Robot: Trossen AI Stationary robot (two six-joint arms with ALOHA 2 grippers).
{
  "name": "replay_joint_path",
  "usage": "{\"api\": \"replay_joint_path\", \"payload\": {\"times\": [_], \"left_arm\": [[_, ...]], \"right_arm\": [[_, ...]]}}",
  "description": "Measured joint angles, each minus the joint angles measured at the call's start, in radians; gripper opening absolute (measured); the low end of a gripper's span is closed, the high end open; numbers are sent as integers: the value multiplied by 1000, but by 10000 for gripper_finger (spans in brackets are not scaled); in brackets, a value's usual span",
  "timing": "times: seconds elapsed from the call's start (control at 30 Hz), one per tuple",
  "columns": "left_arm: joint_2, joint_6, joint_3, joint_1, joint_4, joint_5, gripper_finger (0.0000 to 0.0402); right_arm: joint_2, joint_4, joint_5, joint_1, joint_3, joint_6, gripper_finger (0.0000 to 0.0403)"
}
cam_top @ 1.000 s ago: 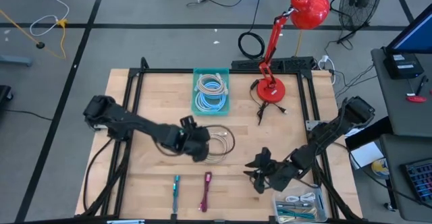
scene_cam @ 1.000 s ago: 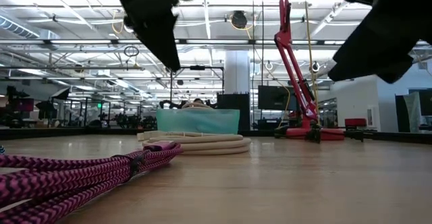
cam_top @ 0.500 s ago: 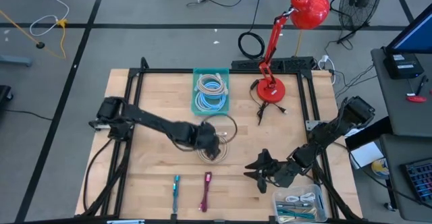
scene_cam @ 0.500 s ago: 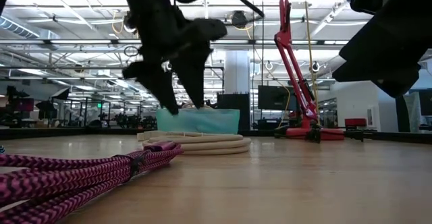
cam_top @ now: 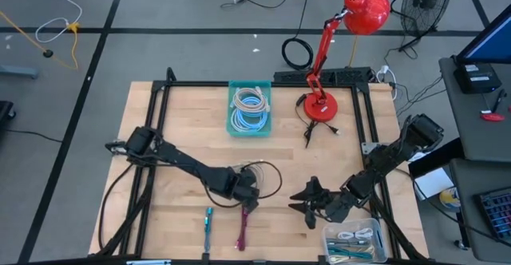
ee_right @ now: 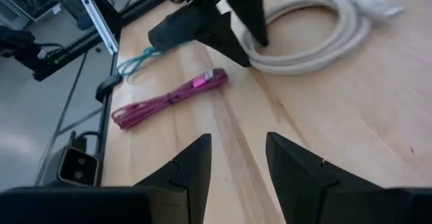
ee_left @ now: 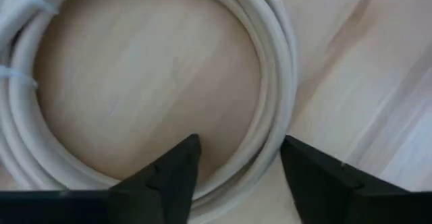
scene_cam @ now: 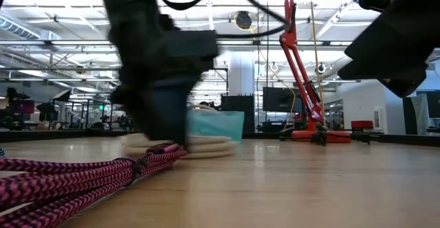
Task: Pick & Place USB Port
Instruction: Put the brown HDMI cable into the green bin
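Note:
A coil of white USB cable (cam_top: 268, 177) lies flat on the wooden table, seen also in the low view (scene_cam: 214, 145) and both wrist views (ee_left: 271, 82) (ee_right: 317, 35). My left gripper (cam_top: 246, 195) (scene_cam: 161, 128) is low over the coil's near side, open. In the left wrist view (ee_left: 241, 142) one finger stands inside the ring and the other outside, with the strands between them. My right gripper (cam_top: 299, 203) (ee_right: 236, 143) waits open above the table, to the right of the coil.
A bundled pink cable (cam_top: 243, 227) (scene_cam: 82, 180) and a teal cable (cam_top: 207, 221) lie near the table's near edge. A teal bin of cables (cam_top: 249, 109) sits at the far side, a red desk lamp (cam_top: 321, 105) far right, and a clear box (cam_top: 355, 245) at the near right corner.
My left gripper has swung from left of the coil across to it, then moved toward the table's near edge and down, until its open fingers straddle the coil's near side. The right arm has stayed almost still.

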Motion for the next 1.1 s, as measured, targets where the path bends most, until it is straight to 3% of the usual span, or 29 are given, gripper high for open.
{"api": "replay_joint_path", "payload": {"times": [0.3,0.47,0.57,0.87,1.1], "left_arm": [[-53,273,-8,10,-207,92,27],[-54,505,-4,21,-348,70,31],[-54,562,-6,27,-424,22,29],[-54,889,1,-20,-482,27,30],[-54,1108,93,-93,-485,-194,60]], "right_arm": [[0,52,3,-3,1,-64,132],[0,52,3,-3,1,-67,132],[0,53,3,-3,1,-68,132],[0,53,29,-10,1,-85,132],[0,53,31,-14,1,-88,132]]}}
